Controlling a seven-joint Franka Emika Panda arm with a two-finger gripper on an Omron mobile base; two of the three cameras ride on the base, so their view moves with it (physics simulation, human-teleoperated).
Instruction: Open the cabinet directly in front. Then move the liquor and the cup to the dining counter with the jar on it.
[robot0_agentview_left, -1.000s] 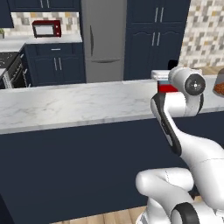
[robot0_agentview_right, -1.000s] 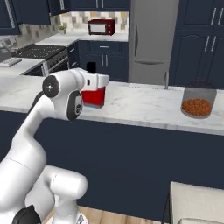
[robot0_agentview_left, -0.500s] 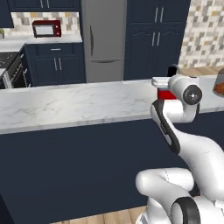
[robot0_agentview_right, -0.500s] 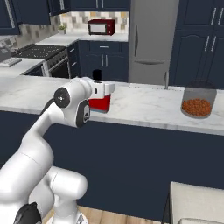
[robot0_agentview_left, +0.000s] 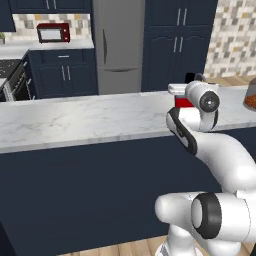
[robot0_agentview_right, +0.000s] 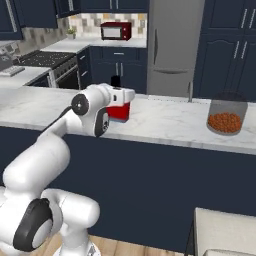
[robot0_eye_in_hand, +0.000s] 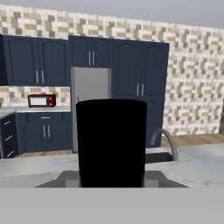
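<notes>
Held over the marble dining counter, the liquor is showing its red lower body between the hand and the counter top, with its black cap looming large and close in the hand view. The gripper is clasping the liquor at its upper part, the white hand covering most of it, and the bottle's base is looking level with the counter, though how far above it is held is hard to tell. From the left side, the same red body is peeking out behind the white wrist. The jar, holding reddish-brown contents, is standing well apart along the counter. Beyond the counter, a steel fridge is standing among navy cabinets, a red microwave is sitting on the far worktop, and a curved faucet is rising behind the counter.
</notes>
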